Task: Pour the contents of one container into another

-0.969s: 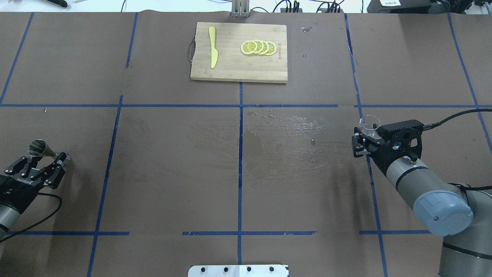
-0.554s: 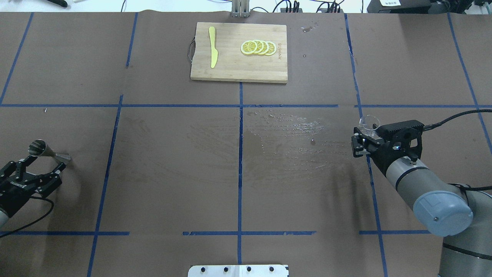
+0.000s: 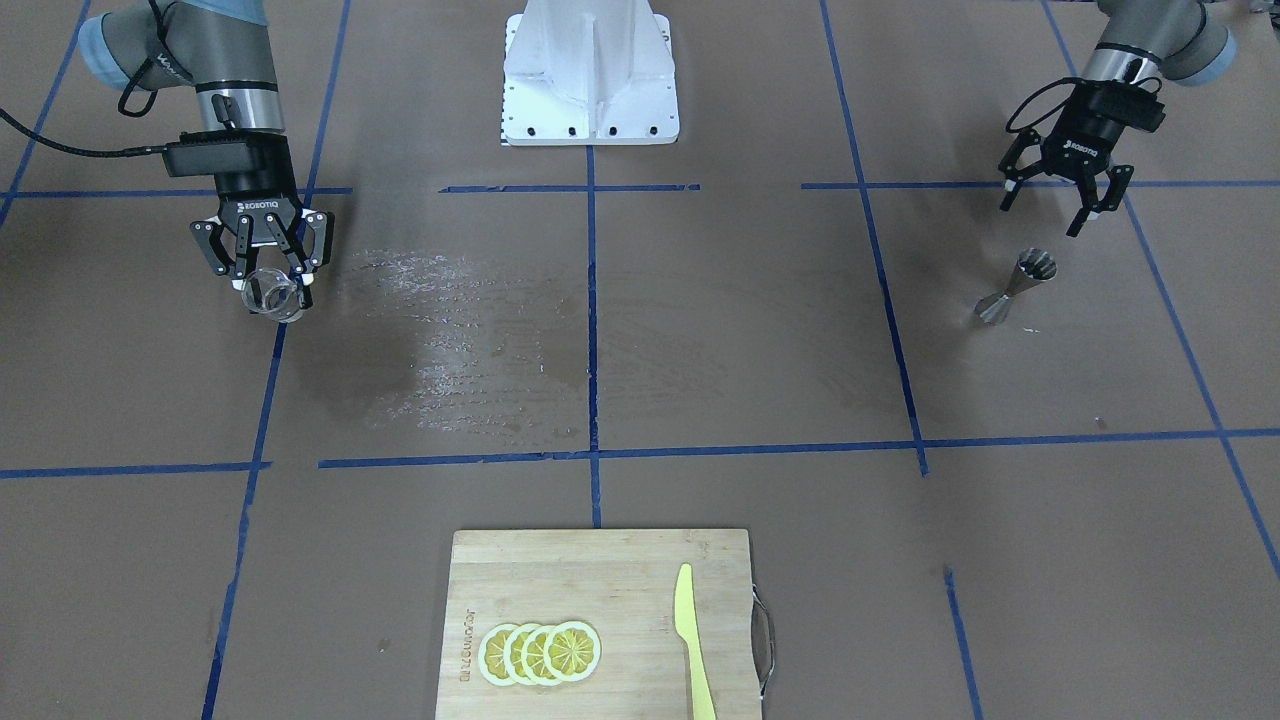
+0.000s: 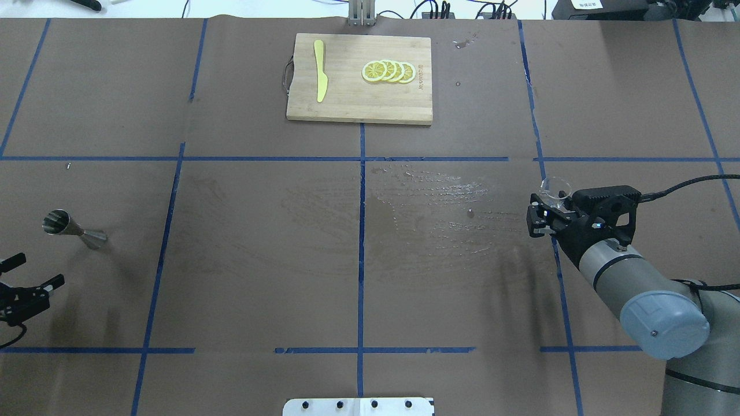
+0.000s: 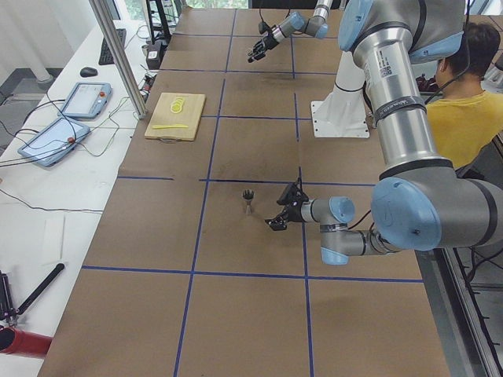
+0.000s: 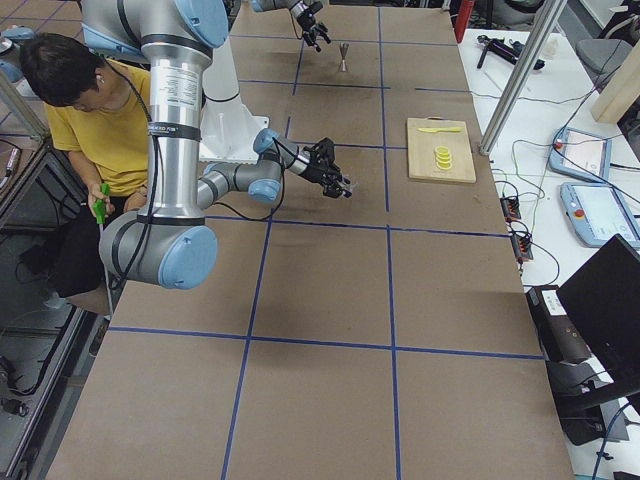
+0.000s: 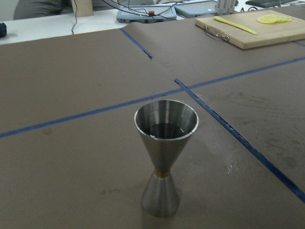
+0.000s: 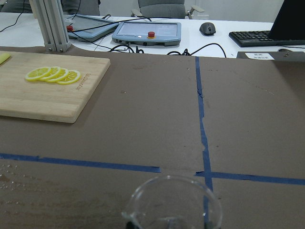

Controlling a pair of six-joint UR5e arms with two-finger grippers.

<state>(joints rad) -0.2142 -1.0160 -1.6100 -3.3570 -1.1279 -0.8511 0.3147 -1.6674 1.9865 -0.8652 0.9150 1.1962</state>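
The grey steel jigger stands upright alone on the brown table at the left, also seen in the front view. It stands in the middle of the left wrist view, its upper cone dark and glossy inside. My left gripper is open, a hand's width back from the jigger, with nothing between its fingers. My right gripper is shut on the small clear glass cup, held low by a blue tape line. The cup's rim shows at the bottom of the right wrist view, and the cup shows from overhead.
A wooden cutting board with lemon slices and a yellow knife lies at the far middle. A wet smear spreads between centre and the right gripper. A seated person in yellow is beside the robot's base.
My open left gripper has drawn back from the jigger toward the robot and the table's left edge. The right gripper with the glass cup has barely shifted.
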